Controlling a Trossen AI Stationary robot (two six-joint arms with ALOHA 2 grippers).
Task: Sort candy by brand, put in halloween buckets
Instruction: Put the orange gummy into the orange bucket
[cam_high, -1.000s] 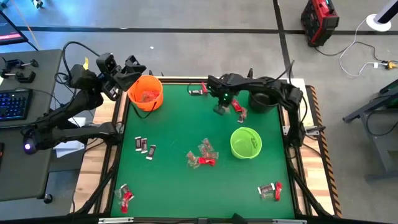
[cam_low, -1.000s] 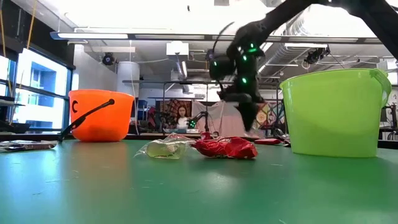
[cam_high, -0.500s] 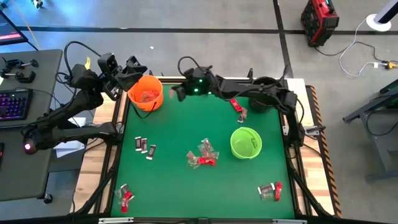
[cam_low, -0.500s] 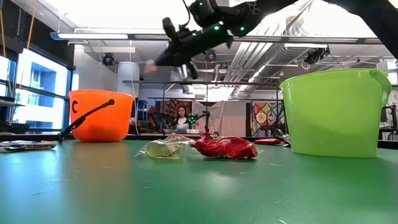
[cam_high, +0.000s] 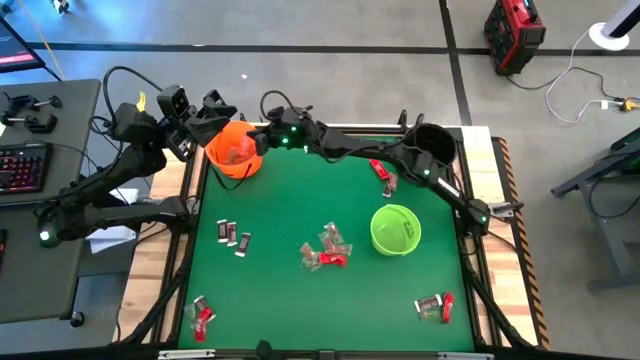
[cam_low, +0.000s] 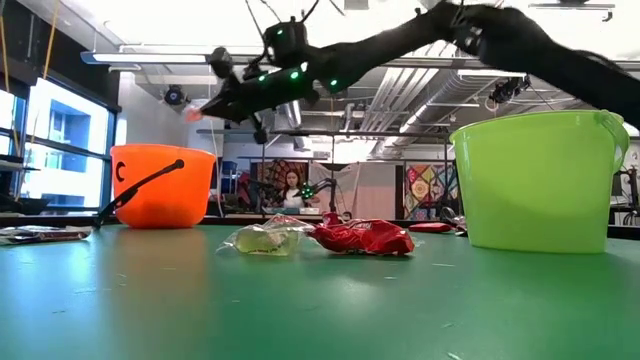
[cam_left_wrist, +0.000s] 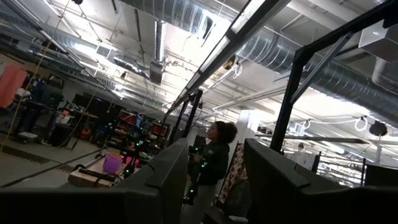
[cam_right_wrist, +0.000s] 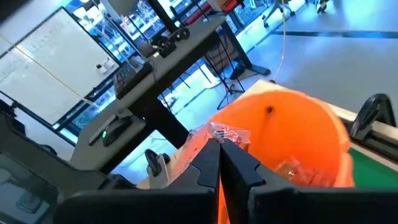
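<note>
My right gripper (cam_high: 256, 136) reaches across the far edge of the table and is shut on a clear-wrapped candy (cam_right_wrist: 227, 132) just above the right rim of the orange bucket (cam_high: 235, 150). The bucket also shows in the right wrist view (cam_right_wrist: 298, 134), with candy inside it. The black bucket (cam_high: 432, 140) stands at the far right, partly under the right arm. The lime green bucket (cam_high: 395, 228) stands right of centre. My left gripper (cam_high: 208, 106) is held up open and empty, off the table behind the orange bucket. My right gripper pinches the candy by its crinkled wrapper (cam_right_wrist: 219, 134) between its two fingertips. The fingers come from the table's right and slant slightly down (cam_low: 205, 105). The candy sticks out past the fingertips, lifted clear above the orange bucket.
Loose candy lies on the green table: three dark ones (cam_high: 232, 236) at the left, a mixed pile (cam_high: 325, 248) in the middle, red ones (cam_high: 381, 172) near the black bucket, and small heaps at the near left (cam_high: 201, 314) and near right (cam_high: 435, 306).
My right gripper has risen from the table near the black bucket. It has swung along the far edge toward the table's left, and now stands over the orange bucket's rim.
</note>
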